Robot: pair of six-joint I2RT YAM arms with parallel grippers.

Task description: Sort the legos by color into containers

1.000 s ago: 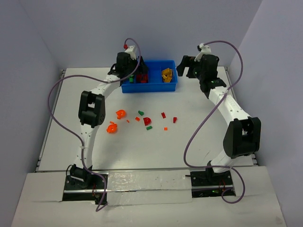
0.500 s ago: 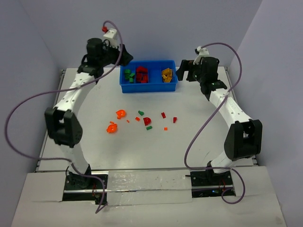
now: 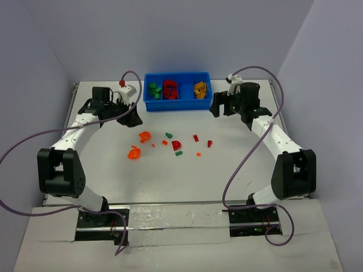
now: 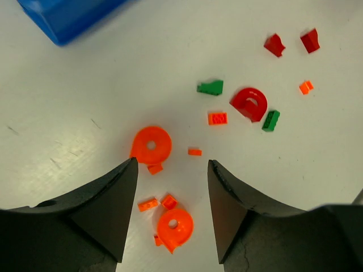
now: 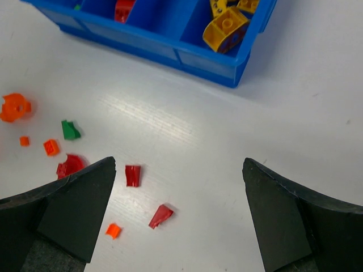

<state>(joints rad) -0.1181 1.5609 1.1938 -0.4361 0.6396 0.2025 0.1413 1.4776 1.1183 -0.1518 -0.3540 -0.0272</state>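
The containers are the compartments of one blue tray point(image 3: 177, 107) at the back. Green legos point(image 3: 153, 89) lie in the leftmost one, red legos point(image 3: 169, 89) in the second and yellow legos point(image 3: 199, 89) in the rightmost. Loose legos lie mid-table: two orange round pieces point(image 4: 152, 144) point(image 4: 174, 225), a red arch point(image 4: 249, 103), green bits point(image 4: 211, 87) and small red bits point(image 5: 132, 175) point(image 5: 160, 216). My left gripper point(image 4: 172, 164) hangs open above the orange pieces, holding nothing. My right gripper point(image 5: 178, 164) is wide open and empty, off the tray's front right corner point(image 5: 235, 76).
Grey walls close in the table on three sides. Both arms' cables loop over the table's left and right sides. The tray's third compartment point(image 3: 184, 90) shows no pieces. A tiny orange bit point(image 5: 113, 230) lies near the red bits.
My left arm has swung away from the tray, out to the left and toward the table's front, ending above the orange pieces with its jaws somewhat narrower. My right gripper has dropped slightly toward the table.
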